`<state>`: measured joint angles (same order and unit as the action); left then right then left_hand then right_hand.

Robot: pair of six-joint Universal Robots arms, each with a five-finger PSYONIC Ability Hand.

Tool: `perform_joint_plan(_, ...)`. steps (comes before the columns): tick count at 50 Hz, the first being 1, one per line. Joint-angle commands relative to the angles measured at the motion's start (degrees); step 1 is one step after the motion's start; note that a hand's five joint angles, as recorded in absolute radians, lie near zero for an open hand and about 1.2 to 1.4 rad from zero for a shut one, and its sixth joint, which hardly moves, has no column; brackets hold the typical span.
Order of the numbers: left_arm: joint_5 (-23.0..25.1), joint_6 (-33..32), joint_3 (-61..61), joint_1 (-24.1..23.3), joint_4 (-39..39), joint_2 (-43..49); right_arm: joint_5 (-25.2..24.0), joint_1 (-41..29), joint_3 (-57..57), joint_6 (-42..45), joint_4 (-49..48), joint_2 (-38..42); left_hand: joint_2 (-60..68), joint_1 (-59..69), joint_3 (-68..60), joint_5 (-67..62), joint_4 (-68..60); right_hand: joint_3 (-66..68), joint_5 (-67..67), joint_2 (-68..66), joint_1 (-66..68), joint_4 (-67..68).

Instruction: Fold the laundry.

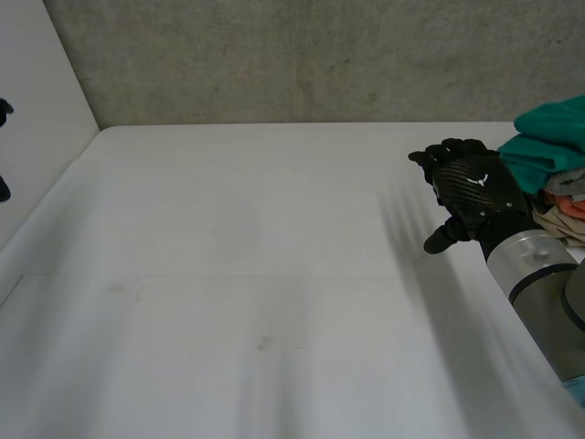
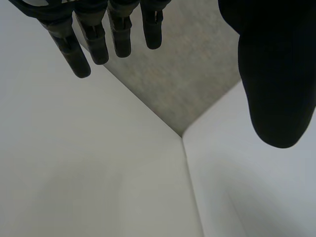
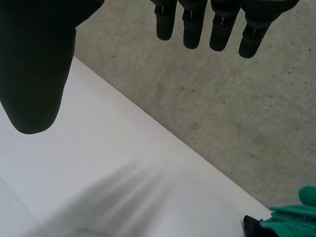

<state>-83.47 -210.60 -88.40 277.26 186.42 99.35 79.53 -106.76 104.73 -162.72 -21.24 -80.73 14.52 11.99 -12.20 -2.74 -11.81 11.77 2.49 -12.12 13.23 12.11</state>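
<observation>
A pile of laundry (image 1: 558,165) sits at the table's far right edge, a teal garment (image 1: 548,137) on top and pale and orange pieces beneath. Its teal cloth (image 3: 291,219) also shows in the right wrist view, beyond the fingertips. My right hand (image 1: 471,187) hovers just left of the pile, above the white table (image 1: 274,274), its fingers (image 3: 212,24) straight and empty, apart from the thumb (image 3: 34,64). My left hand's fingers (image 2: 98,34) hang relaxed and empty over the table's left corner, thumb (image 2: 276,69) apart.
A grey concrete wall (image 1: 302,55) runs behind the table. A white side panel (image 1: 37,119) stands along the table's left edge.
</observation>
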Motion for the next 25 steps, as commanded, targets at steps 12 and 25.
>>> perform_joint_plan(12,6.39,-8.24,-2.56,3.64,-3.53,7.43,0.01,-0.11,-0.76,0.12,1.21,2.07,-4.52,-1.99,2.20,2.74,1.81,-1.77,-2.49,2.12,-3.23,-2.11)
perform_joint_plan(25,-0.37,-7.81,2.97,0.04,16.52,16.13,0.36,0.85,-3.57,-0.06,1.21,3.66,-4.52,-1.99,2.20,2.74,1.81,-1.77,-2.49,2.12,-3.23,-2.11)
